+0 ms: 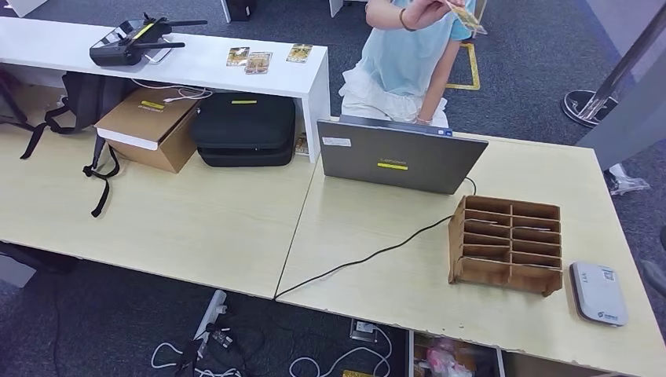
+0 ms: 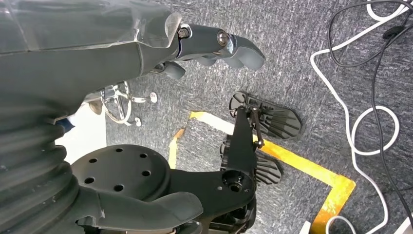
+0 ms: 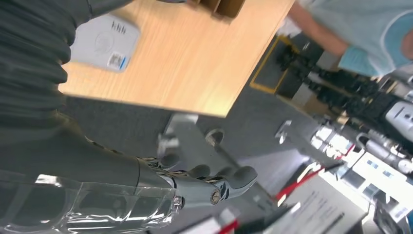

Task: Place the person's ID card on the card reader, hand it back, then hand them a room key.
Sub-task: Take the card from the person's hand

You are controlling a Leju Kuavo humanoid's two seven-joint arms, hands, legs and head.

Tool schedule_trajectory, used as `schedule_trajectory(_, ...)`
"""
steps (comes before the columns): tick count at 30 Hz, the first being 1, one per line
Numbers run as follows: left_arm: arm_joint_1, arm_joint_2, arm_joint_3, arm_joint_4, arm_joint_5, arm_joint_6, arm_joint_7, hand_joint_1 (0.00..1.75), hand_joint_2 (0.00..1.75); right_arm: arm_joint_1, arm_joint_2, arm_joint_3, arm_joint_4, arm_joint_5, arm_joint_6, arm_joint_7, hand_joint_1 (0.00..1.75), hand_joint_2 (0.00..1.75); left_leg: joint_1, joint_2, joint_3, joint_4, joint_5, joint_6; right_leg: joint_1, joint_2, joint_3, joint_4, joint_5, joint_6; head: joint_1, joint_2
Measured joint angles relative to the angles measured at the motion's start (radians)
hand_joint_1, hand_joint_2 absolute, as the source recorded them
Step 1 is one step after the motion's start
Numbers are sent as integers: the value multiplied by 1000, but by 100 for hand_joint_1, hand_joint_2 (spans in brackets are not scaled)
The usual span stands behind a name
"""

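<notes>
Both the left robot hand (image 2: pixel 219 48) and right robot hand (image 3: pixel 214 183) are empty, fingers loosely extended. Beyond the card reader (image 1: pixel 598 293) on the worktop (image 1: pixel 377 275), a person's hand (image 1: pixel 428 9) holds the ID card (image 1: pixel 465 17), partly cropped.

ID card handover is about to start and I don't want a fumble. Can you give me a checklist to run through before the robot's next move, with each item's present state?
1. Person offering the ID card: ok, held up above the far side of the table.
2. Card reader free to take a card: ok, nothing lies on it.
3. Right hand free: ok, fingers extended, holding nothing.
4. Left hand free: ok, holds nothing, hangs over the floor.
5. Hand raised to take the card: not ok, both hands are off to the side or below the table.
6. Room keys in the wooden rack: cannot tell, slots too small to read.
</notes>
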Motion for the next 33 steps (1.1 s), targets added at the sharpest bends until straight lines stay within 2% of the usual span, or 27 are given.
schedule_trajectory(4, -8, -6, -2, 0, -12, 8, 0, 0, 175, -27, -8, 34, -15, 228, -134, -7, 0, 175, 0, 1, 0, 0, 0, 0, 0, 1, 0, 0, 0, 0, 0, 0)
schedule_trajectory(8, -20, -13, -4, 0, -13, 17, 0, 0, 175, -102, -5, 130, -16, 458, -233, 5, 0, 175, 0, 3, 0, 0, 1, 0, 0, 3, 1, 1, 1, -1, 0, 0)
schedule_trajectory(11, -23, -16, -4, 0, -4, 22, 0, 0, 175, -192, 9, 221, 6, 598, -276, 12, 0, 175, 0, 4, -1, -1, 1, -1, 0, 3, 0, 2, 2, -2, 0, 0)
schedule_trajectory(15, -25, -16, -4, 0, 16, 22, 0, 0, 175, -362, 53, 381, 106, 728, -332, 16, 0, 175, 1, 5, 0, -1, 3, -3, 1, 5, 0, 2, 3, -2, 0, 0)
schedule_trajectory(20, -25, -15, -4, 0, 29, 20, 0, 0, 175, -578, 121, 560, 275, 789, -399, 9, 0, 175, 1, 4, 0, -1, 4, -4, 1, 4, 0, 3, 3, -2, 0, 0)
schedule_trajectory(25, -25, -9, -2, 0, 47, 19, 0, 0, 175, -774, 210, 701, 479, 798, -419, -4, 0, 175, 1, 3, 0, -1, 4, -4, 1, 4, -1, 3, 3, -2, 0, 0)
schedule_trajectory(29, -24, -5, -1, 0, 56, 19, 0, 0, 175, -894, 274, 777, 618, 790, -416, -5, 0, 175, 1, 2, 0, 0, 5, -4, 1, 3, -1, 3, 3, -2, 0, 0)
schedule_trajectory(33, -25, -5, -1, 0, 49, 18, 0, 0, 175, -972, 316, 819, 721, 790, -417, 8, 0, 175, 1, 1, 0, 0, 5, -4, 1, 2, -1, 3, 3, -2, 0, 0)
